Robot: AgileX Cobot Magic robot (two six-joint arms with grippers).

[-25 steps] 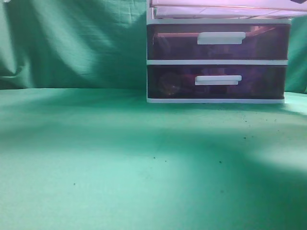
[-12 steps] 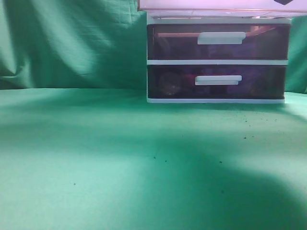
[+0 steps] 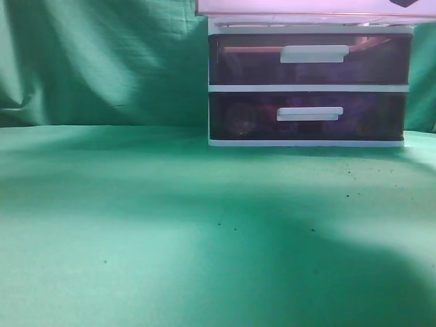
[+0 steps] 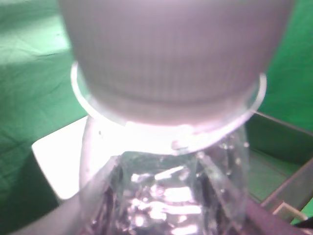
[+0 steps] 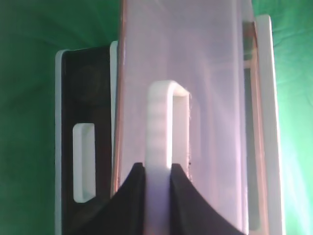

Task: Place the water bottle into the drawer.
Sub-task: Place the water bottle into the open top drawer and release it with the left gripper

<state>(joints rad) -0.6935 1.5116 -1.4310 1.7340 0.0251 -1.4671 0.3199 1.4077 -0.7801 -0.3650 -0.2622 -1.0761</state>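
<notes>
At the frame's top edge the drawer (image 3: 300, 7) has slid out since a second ago; right jaws clamp its handle (image 5: 161, 142). Water bottle (image 4: 168, 161) fills the left wrist view; whether the left jaws grip it, I cannot tell.

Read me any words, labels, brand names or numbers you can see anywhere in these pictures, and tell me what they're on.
None can be read.
Water bottle: the view shows only its ribbed cap and clear neck, no label or print visible.
Drawer and its white handle: plain, no lettering.
Two darker drawers below: plain white handles, no markings; what lies inside is too dim to make out.
</notes>
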